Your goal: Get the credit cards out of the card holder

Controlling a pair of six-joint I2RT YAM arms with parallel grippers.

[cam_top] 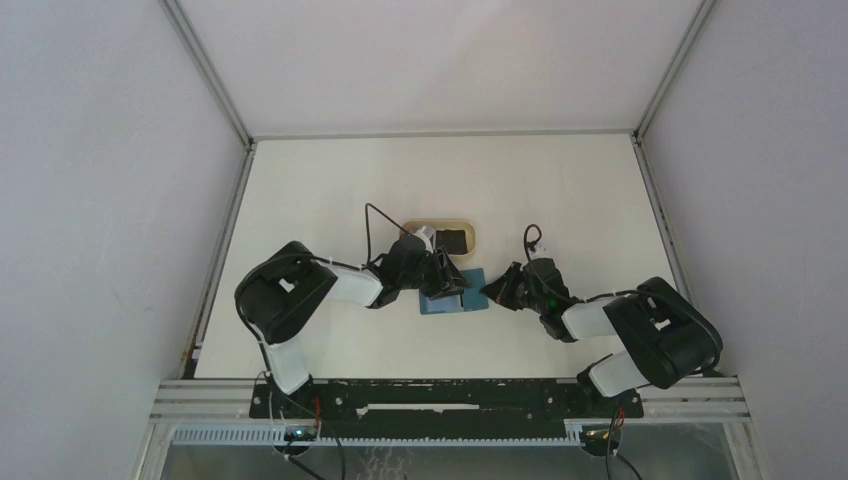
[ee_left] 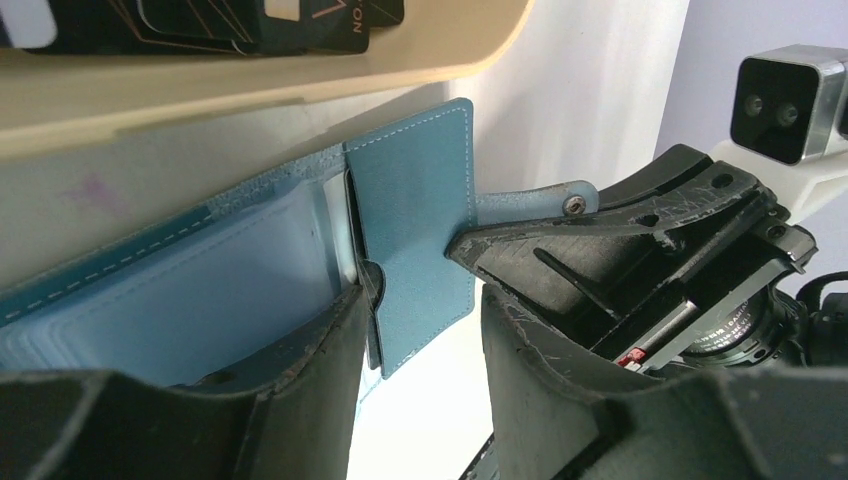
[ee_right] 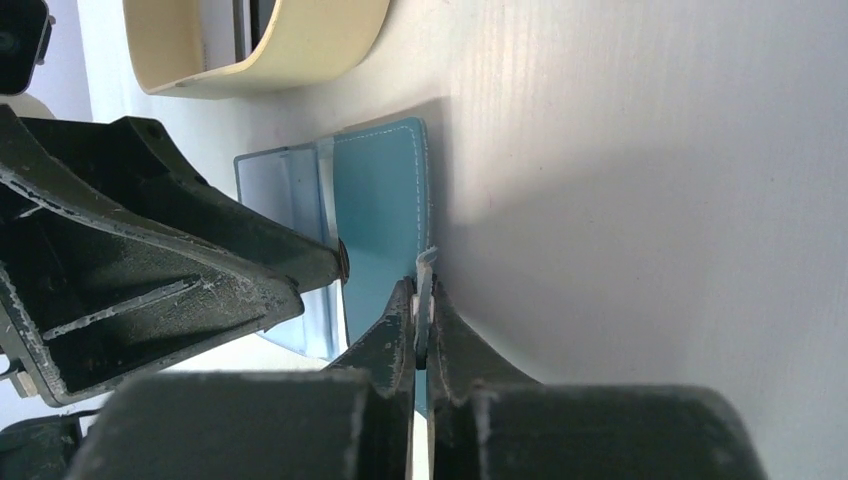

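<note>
The teal-blue card holder lies open on the table, just in front of the tan tray. In the left wrist view its teal flap stands up beside the lighter blue inner pockets. My left gripper is open, one finger on the pockets and the flap's edge between the jaws. My right gripper is shut on the snap tab at the holder's right edge. Black credit cards and a white one lie in the tray. I cannot tell whether a card remains in the pockets.
The tan oval tray sits right behind the card holder and close to my left gripper; its rim shows in the left wrist view and the right wrist view. Metal frame rails border the table.
</note>
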